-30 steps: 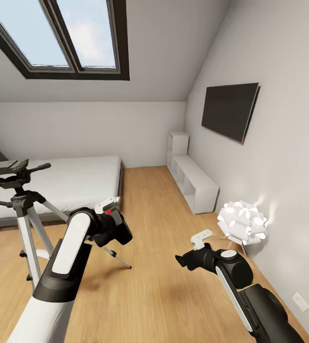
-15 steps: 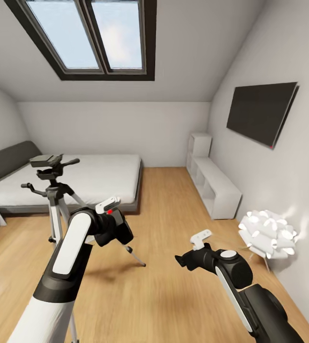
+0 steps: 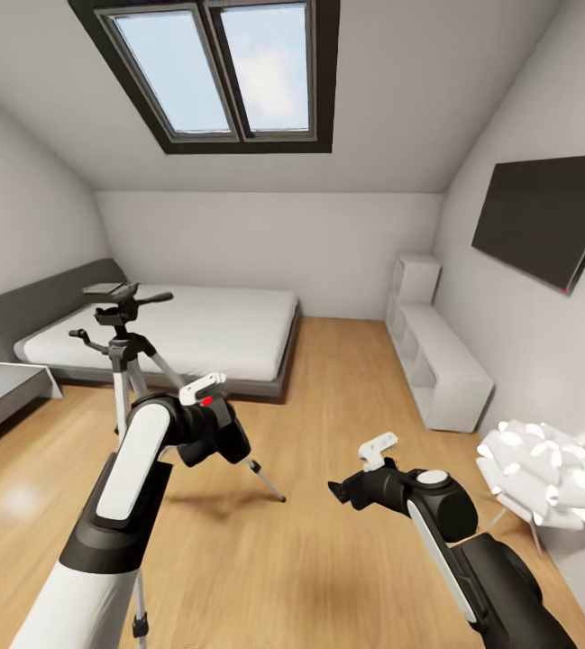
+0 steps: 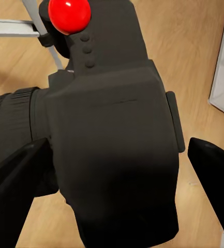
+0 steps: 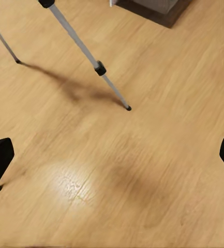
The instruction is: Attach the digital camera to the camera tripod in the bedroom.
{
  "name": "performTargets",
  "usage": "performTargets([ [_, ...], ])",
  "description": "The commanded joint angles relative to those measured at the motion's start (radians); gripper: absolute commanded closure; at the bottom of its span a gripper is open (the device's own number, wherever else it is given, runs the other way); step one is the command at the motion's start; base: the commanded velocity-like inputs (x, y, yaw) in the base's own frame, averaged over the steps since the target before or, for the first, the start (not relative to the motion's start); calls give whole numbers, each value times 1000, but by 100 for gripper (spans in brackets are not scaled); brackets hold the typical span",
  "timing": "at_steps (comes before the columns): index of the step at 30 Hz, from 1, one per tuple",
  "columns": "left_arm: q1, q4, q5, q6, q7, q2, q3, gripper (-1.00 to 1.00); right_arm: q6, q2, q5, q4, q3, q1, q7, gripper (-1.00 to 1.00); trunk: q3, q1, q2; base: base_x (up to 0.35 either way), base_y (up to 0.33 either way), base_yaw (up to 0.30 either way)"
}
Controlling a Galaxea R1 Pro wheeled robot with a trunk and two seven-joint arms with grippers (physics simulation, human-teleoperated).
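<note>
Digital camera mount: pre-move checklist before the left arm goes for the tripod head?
1. Left gripper holds the digital camera: ok, the body sits between the jaws.
2. Grip firmness: cannot tell, contact is hidden behind the body.
3. Camera tripod upright with its top plate bare: ok.
4. Camera close enough to the plate: not ok, the tripod head stands above and beyond the camera.
5. Right gripper free: ok, jaws wide apart over the wood floor.
6. Tripod leg clear of the right arm: ok.
</note>
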Motion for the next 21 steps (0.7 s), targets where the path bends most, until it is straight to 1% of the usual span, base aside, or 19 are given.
performTargets([
  [1, -2, -1, 9, 9, 4, 1, 0, 100, -4, -1, 3, 0, 2, -1, 18, -100, -1, 0, -1, 0, -344, 298],
  [8, 0, -1, 13, 54, -65, 11, 0, 100, -109, -4, 10, 3, 4, -2, 147, -100, -1, 0, -1, 0, -346, 298],
  [11, 1, -1, 14, 72, -104, 15, 0, 100, -132, -5, 13, 4, 3, -2, 176, -100, -1, 0, -1, 0, -347, 298],
  [15, 2, -1, 15, 104, -161, 23, 0, 100, -148, -4, 15, 7, 3, -2, 193, -100, -1, 0, -1, 0, -333, 298],
  [17, 3, -1, 16, 117, -198, 33, 0, 100, -153, -4, 16, 19, 3, -1, 198, -100, -1, 0, -1, 0, -227, 298],
  [18, 4, -1, 18, 126, -242, 48, -1, 100, -159, -5, 16, 35, 2, -1, 201, -100, -1, 0, -1, 0, -129, 298],
  [21, 7, -1, 35, 127, -307, 77, 2, 100, -175, -7, 17, 58, 0, -2, 203, -100, -1, 0, -1, 0, -84, 298],
])
